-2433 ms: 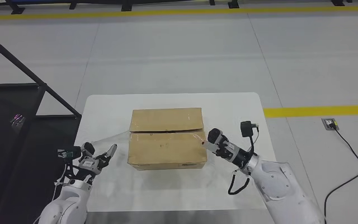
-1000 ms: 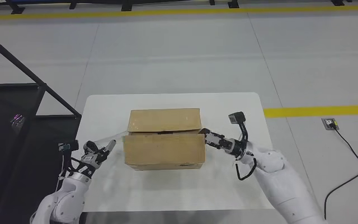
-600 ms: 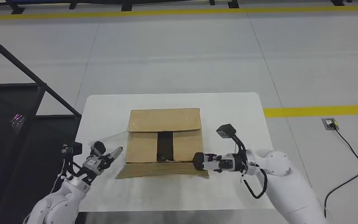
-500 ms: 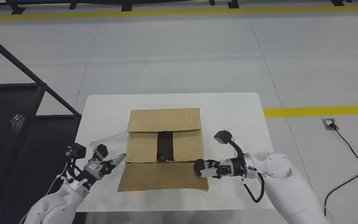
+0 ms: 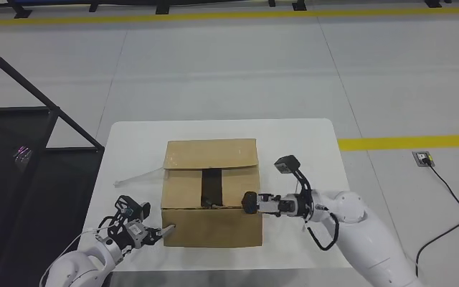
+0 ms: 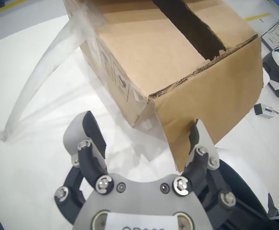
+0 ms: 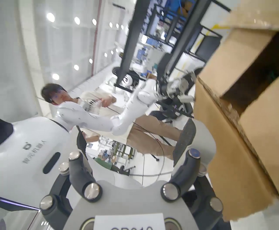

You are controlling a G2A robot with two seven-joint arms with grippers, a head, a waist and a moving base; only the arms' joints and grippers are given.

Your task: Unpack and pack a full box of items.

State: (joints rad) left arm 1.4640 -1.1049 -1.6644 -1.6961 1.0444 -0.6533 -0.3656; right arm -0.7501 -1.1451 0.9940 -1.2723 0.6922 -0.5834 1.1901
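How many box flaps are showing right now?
4: the far flap flat on top, the near flap hanging over the front, and the left inner flap and right inner flap beside the dark gap.

I read bright, even overhead light in the top view. The white table (image 5: 301,143) returns it flatly, without hot spots. The box (image 5: 211,154) throws only a faint, soft-edged shadow along its near side, and the gap (image 5: 212,185) between its flaps stays black and unlit. In the left wrist view the table washes out almost to white, and the box's printed side reads darker than its top. In the right wrist view, round ceiling lamps (image 7: 50,17) flare against a pale wall. The black post (image 7: 130,41) leans steeply, an effect of the tilted camera.
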